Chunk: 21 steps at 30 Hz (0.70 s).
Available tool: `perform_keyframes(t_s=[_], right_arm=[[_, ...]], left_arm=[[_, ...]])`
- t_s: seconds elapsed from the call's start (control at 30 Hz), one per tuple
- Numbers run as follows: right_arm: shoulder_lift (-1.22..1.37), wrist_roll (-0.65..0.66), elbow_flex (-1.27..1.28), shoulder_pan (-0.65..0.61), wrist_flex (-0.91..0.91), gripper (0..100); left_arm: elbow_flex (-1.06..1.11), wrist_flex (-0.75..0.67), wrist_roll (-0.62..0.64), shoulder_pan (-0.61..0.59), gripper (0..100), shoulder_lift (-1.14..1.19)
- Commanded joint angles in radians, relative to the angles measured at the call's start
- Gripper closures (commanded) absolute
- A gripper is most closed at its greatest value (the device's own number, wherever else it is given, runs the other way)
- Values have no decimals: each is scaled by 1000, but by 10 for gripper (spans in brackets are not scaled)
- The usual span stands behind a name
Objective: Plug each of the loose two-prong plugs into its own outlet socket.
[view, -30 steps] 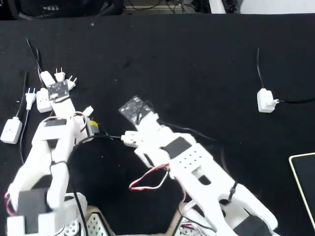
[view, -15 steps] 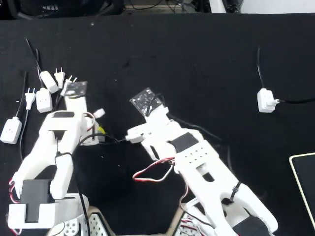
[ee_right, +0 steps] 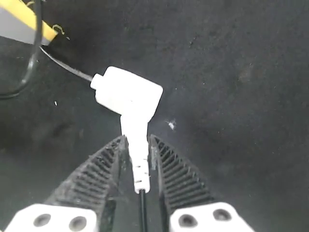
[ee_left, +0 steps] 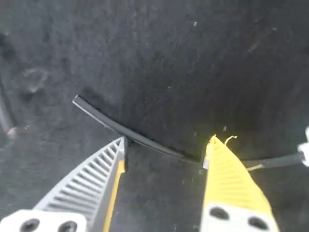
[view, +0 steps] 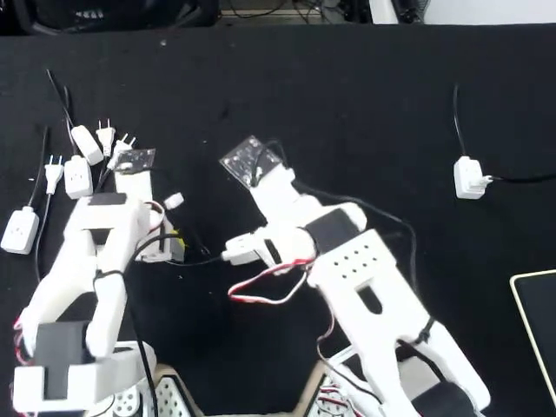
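My right gripper [ee_right: 137, 147] is pinched on the ribbed neck of a white plug [ee_right: 129, 94], which is held above the black worktop [view: 365, 95] left of centre. My left gripper [ee_left: 164, 145] stands spread, with a thin black cable [ee_left: 96, 113] running across the cloth right at its tips. At the worktop's left edge, loose plugs [view: 106, 135] and sockets [view: 76, 178] crowd just beside the left gripper. A white joined pair [view: 469, 178] sits well apart, near the right edge.

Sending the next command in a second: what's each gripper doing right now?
Left gripper: open, holding nothing; a black cable runs past its fingertips.
Right gripper: closed on the white plug, gripping its cord end.
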Motion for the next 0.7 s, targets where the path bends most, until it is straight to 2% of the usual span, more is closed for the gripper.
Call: perform_keyframes(t_s=[0.0,0.1,0.27,0.47,0.67], right_arm=[[88,20,-165,23,94,988],[219,20,-252,23,178,988],[404,17,-430,21,339,988],[513,-152,-561,18,408,987],[631,-235,-639,20,468,987]], left_arm=[[-7,31,-124,-27,734,-138],[90,2,-143,-30,734,-245],[346,-152,-141,-25,734,-448],[509,-172,-112,-25,734,-666],[588,-172,-71,-21,734,-821]])
